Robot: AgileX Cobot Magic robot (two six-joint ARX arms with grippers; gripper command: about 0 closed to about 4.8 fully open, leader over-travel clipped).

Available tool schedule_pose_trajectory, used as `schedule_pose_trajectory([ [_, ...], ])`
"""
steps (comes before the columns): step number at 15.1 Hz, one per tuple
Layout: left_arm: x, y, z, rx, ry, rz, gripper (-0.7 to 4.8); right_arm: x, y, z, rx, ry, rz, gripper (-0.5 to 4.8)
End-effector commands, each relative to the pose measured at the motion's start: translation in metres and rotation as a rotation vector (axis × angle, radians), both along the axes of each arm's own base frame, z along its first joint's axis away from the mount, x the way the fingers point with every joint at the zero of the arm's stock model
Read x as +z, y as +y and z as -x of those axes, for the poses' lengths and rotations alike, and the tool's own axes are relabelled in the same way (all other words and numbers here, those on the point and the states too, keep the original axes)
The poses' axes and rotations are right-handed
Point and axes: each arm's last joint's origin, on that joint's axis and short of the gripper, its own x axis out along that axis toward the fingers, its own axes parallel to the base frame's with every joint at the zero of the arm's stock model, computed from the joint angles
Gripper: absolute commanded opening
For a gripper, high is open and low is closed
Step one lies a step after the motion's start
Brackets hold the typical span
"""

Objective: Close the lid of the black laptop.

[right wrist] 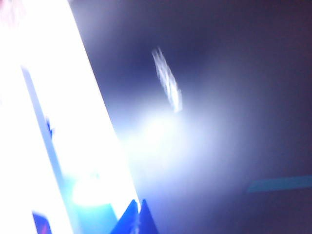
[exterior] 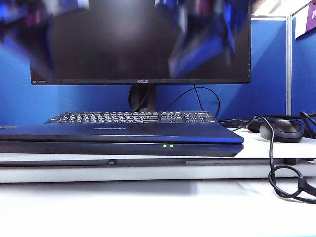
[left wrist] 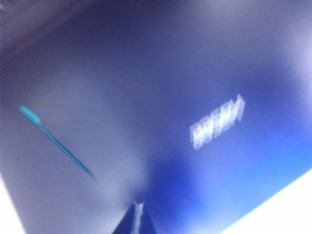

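Observation:
The black laptop lies on the white desk with its lid flat down on the base and two green lights on the front edge. Both grippers show in the exterior view. The left wrist view is blurred: my left gripper hangs shut, fingertips together, over the bluish lid with its white logo. My right gripper is shut as well, above the dark lid near its edge, with the logo beyond.
Behind the laptop are a separate black keyboard and a large ASUS monitor. A black mouse and looping black cables lie at the right. The bright white desk surface borders the lid in the right wrist view.

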Motion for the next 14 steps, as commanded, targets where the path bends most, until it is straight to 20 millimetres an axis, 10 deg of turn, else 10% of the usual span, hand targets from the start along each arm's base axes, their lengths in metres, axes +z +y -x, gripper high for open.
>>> schedule_pose_trajectory([
  [1,0.041,0.014,0.026,0.046,-0.212,0.190,-0.04,0.048,-0.011,0.020,-0.017,-0.208,-0.164,-0.01],
  [8,0.100,0.085,0.152,0.108,-0.694,0.511,-0.04,0.124,-0.053,0.085,-0.035,-0.606,-0.402,-0.01],
  [14,0.070,0.123,0.215,0.222,-0.811,0.609,-0.04,0.104,-0.072,0.111,-0.180,-0.682,-0.551,-0.01],
])
